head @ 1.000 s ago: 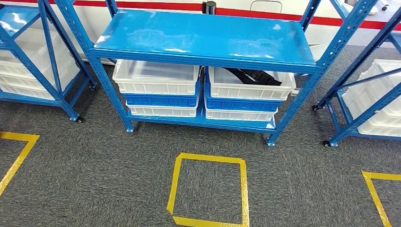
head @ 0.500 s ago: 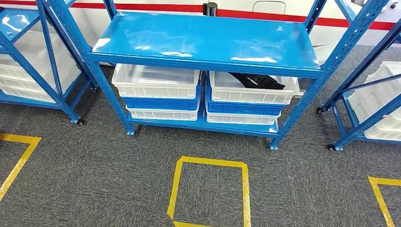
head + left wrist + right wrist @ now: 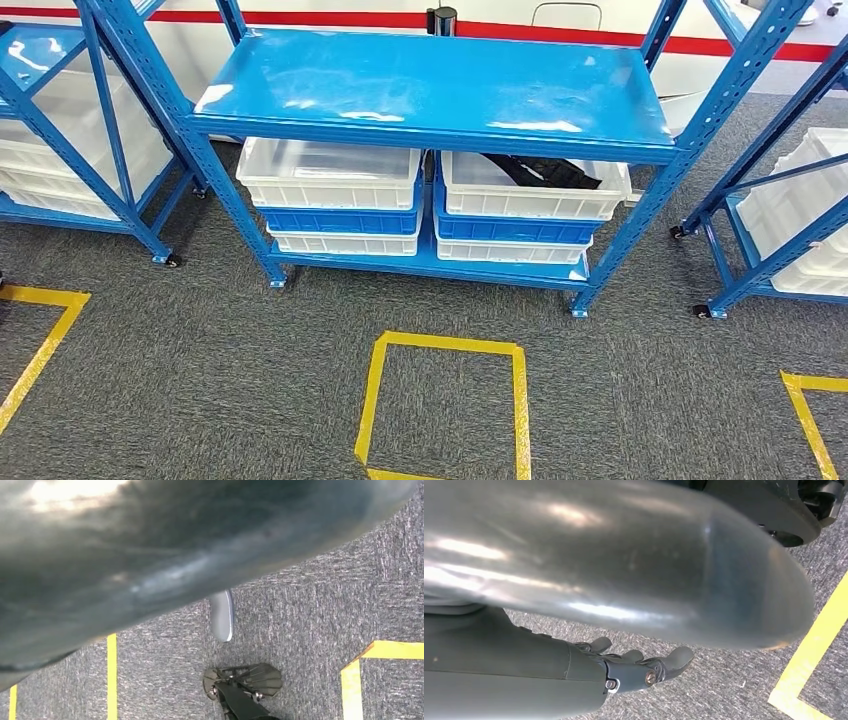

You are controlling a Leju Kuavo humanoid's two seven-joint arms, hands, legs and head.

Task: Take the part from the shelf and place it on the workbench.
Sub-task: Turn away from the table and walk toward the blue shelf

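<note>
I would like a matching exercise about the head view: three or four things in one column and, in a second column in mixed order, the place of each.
Things:
1. black part
2. left white bin
3. yellow tape square
4. red stripe

Places:
A. on the grey carpet in front of the shelf
B. on the white wall behind the shelf
C. inside the right white bin, under the top board
D. on top of the blue bin, left stack

Pairs: 1-C, 2-D, 3-A, 4-B
</note>
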